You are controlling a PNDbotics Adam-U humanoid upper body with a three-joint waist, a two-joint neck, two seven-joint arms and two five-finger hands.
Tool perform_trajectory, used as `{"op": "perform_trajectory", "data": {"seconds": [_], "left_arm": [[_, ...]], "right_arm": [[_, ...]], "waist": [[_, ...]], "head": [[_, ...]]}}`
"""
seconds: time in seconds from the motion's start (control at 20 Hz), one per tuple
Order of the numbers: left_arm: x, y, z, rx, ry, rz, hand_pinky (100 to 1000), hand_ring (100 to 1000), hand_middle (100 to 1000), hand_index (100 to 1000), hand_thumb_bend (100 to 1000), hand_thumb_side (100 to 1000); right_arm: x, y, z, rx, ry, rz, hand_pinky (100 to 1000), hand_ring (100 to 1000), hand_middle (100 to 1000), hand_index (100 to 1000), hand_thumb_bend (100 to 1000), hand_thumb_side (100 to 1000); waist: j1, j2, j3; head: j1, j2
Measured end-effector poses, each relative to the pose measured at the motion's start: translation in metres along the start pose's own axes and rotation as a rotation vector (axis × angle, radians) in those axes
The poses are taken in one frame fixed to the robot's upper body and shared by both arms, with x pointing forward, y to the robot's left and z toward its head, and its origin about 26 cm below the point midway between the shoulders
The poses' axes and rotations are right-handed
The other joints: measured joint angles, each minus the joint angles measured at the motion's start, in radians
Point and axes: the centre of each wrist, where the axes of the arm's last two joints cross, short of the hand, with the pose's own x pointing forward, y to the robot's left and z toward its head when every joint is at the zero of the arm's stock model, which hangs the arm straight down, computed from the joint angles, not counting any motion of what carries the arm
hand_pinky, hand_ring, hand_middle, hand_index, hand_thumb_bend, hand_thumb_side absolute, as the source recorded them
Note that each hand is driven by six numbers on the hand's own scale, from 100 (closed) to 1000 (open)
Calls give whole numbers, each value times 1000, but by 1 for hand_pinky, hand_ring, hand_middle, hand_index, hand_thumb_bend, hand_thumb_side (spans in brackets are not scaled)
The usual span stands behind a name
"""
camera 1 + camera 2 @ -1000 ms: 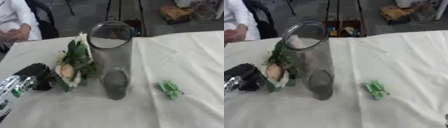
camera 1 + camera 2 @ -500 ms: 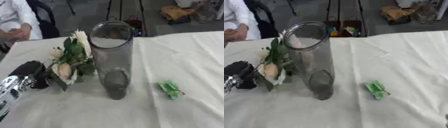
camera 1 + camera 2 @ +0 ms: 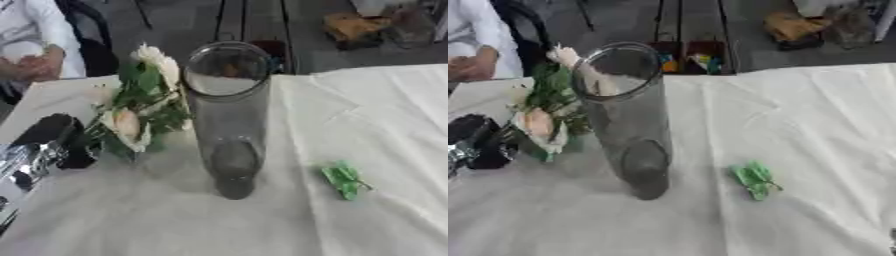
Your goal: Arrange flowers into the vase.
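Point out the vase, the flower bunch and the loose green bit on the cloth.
vase [image 3: 229,130], left eye view, on its glass wall.
flower bunch [image 3: 128,124], left eye view, on a pale bloom.
green bit [image 3: 344,179], left eye view, on its middle.

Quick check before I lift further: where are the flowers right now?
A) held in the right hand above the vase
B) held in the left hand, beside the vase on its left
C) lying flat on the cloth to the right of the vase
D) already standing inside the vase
B: the left hand is closed on the base of the flowers, which sit left of the vase with the blooms near its rim, none inside.
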Motion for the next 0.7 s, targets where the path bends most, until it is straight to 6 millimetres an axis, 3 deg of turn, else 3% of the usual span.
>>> {"op": "perform_trajectory", "data": {"seconds": [0.7], "left_arm": [[27, 66, 13, 253, -49, 333, 100, 100, 100, 100, 100, 257]], "right_arm": [[-1, -3, 3, 0, 12, 9, 623, 642, 484, 687, 100, 916]], "waist": [[1, -19, 12]], "head": [[-8, 27]]}}
